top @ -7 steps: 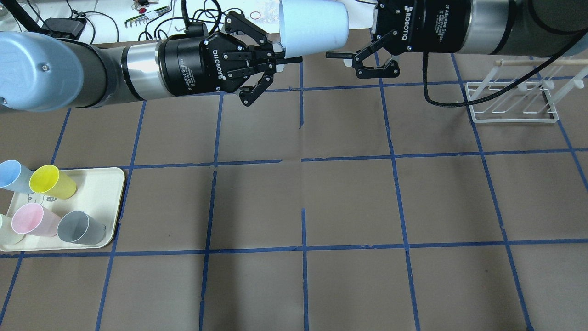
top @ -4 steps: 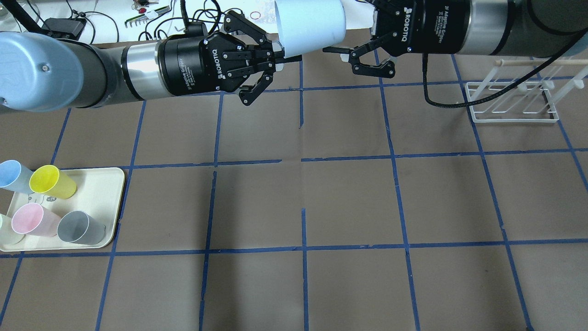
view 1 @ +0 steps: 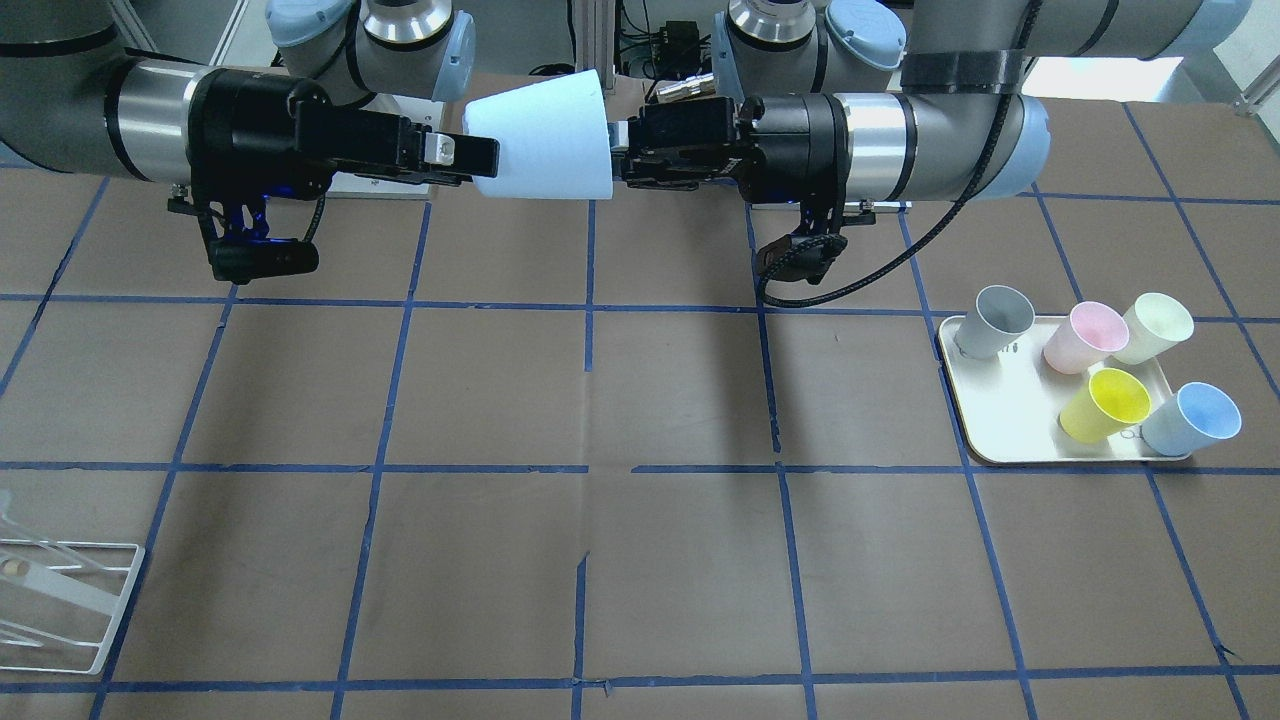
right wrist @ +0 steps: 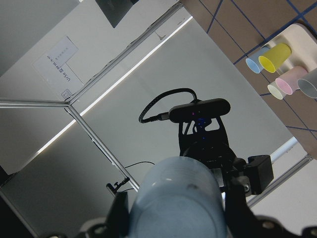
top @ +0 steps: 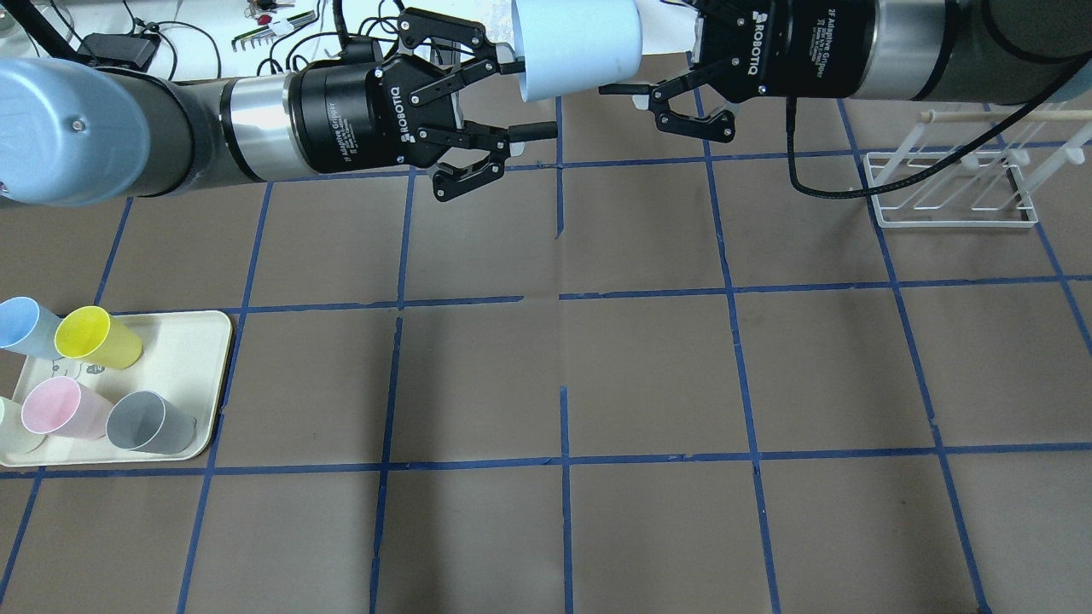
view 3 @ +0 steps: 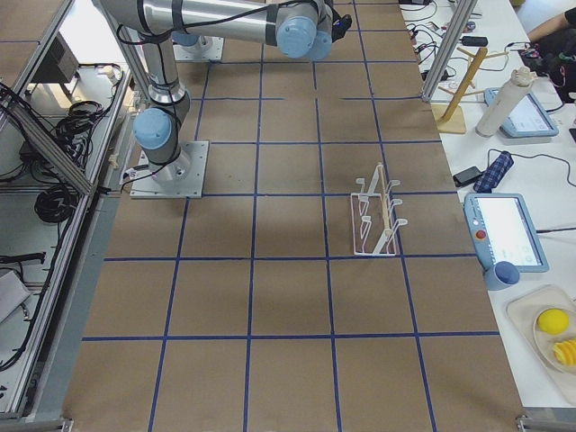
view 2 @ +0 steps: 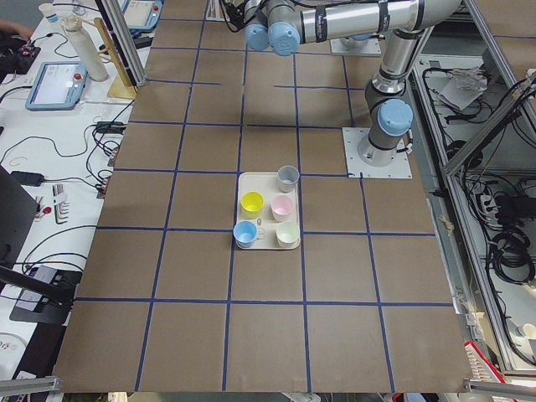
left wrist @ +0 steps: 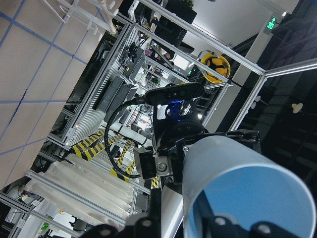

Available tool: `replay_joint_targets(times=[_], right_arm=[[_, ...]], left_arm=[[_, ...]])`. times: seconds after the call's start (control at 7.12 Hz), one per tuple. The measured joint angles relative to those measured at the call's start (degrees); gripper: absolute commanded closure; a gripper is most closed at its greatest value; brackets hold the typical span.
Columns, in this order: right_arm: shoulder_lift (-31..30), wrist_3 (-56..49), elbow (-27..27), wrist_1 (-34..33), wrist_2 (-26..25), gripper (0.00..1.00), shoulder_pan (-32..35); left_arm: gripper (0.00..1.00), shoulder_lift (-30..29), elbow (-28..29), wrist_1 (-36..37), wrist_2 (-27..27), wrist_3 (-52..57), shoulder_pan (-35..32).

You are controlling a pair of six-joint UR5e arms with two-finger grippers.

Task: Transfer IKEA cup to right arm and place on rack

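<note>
The pale blue IKEA cup (top: pixel 576 47) hangs on its side high over the table's far middle, and it also shows in the front view (view 1: pixel 545 145). My right gripper (top: pixel 616 51) is closing on its narrow base end, as the front view (view 1: pixel 485 142) and the right wrist view (right wrist: pixel 181 198) also show. My left gripper (top: pixel 520 96) is open at the cup's wide rim; its fingers are spread off the rim wall. The cup's open mouth (left wrist: pixel 247 198) fills the lower right of the left wrist view. The white wire rack (top: pixel 951 192) stands at the far right, empty.
A cream tray (top: pixel 200 341) at the near left holds a second pale blue cup (top: pixel 21 324), a yellow cup (top: pixel 98 337), a pink one, a grey one (top: pixel 149 422) and a cream one. Cables and tools lie beyond the table's far edge.
My left gripper has opened and let go of the cup's rim. My right gripper is closing in on the base end.
</note>
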Motion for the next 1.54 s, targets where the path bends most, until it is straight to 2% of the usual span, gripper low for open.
replay_joint_targets(times=[0.28, 0.56, 0.7, 0.98, 1.26, 1.4, 1.54], right_arm=[[0.13, 0.05, -0.09, -0.34, 0.07, 0.53, -0.34], [0.07, -0.06, -0.15, -3.22, -0.67, 0.55, -1.89], [0.09, 0.04, -0.16, -5.81, -2.90, 0.55, -2.49], [0.31, 3.69, -0.16, -15.78, -11.12, 0.56, -3.73], [0.50, 15.70, -0.15, -34.31, -25.76, 0.56, -4.85], [0.43, 21.69, -0.13, -43.65, -33.69, 0.56, -5.03], [0.29, 24.81, -0.14, -50.87, -41.23, 0.56, -5.07]], left_arm=[[0.00, 0.53, 0.34, 0.09, 1.56, -1.67, 2.43], [0.02, 1.04, 0.88, 0.84, 8.48, -2.29, 6.03], [0.00, 1.32, 1.65, 3.90, 15.84, -3.11, 7.22], [0.00, 2.35, 3.31, 17.74, 38.60, -10.81, 7.83], [0.00, 3.89, 4.05, 28.44, 64.46, -14.94, 7.43], [0.00, 4.98, 4.82, 30.69, 74.22, -15.33, 7.02], [0.00, 6.16, 5.61, 31.65, 80.73, -15.37, 6.73]])
